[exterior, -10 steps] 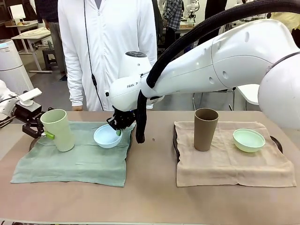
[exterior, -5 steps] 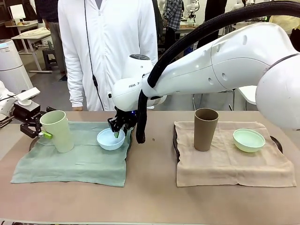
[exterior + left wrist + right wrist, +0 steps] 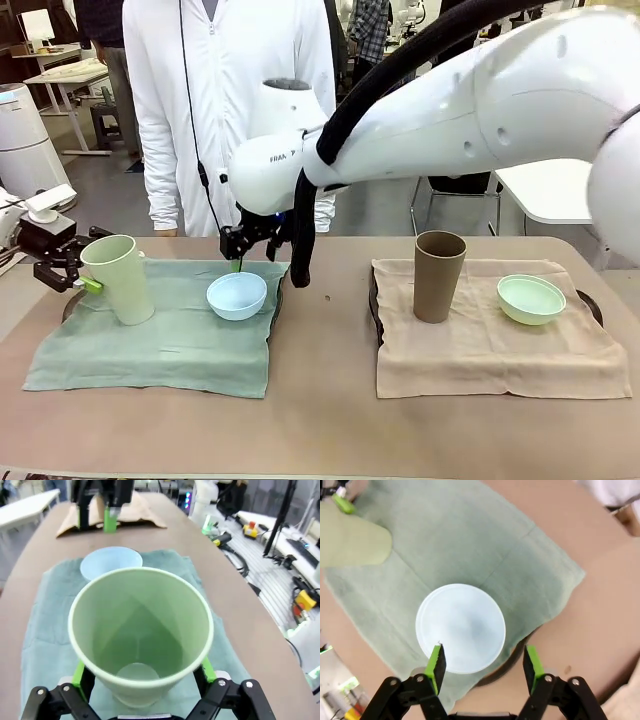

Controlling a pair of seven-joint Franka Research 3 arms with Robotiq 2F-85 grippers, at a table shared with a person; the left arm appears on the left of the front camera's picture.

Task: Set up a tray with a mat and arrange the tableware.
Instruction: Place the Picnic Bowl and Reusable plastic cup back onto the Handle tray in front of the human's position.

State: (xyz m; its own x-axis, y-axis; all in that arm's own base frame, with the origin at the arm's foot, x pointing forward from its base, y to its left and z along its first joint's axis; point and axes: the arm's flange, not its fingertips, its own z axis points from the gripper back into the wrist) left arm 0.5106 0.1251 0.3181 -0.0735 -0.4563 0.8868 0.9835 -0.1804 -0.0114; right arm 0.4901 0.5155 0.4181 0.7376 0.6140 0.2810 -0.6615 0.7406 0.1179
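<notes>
A brown table [image 3: 320, 430] carries a green mat [image 3: 160, 345] and a beige mat [image 3: 490, 350]. On the green mat, the empty light blue bowl [image 3: 237, 295] sits below the wide-open, empty right gripper [image 3: 243, 250]; the left gripper's [image 3: 142, 672] spread fingers flank the empty pale green cup [image 3: 118, 277].

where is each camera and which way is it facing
Front: fixed on the robot's side, looking across the table at the person; both arms show.
Left wrist: behind the open left gripper, facing along the table at the pale green cup.
Right wrist: above the open right gripper, looking down at the light blue bowl on the green mat.
Shared: all three views show cup and bowl.
</notes>
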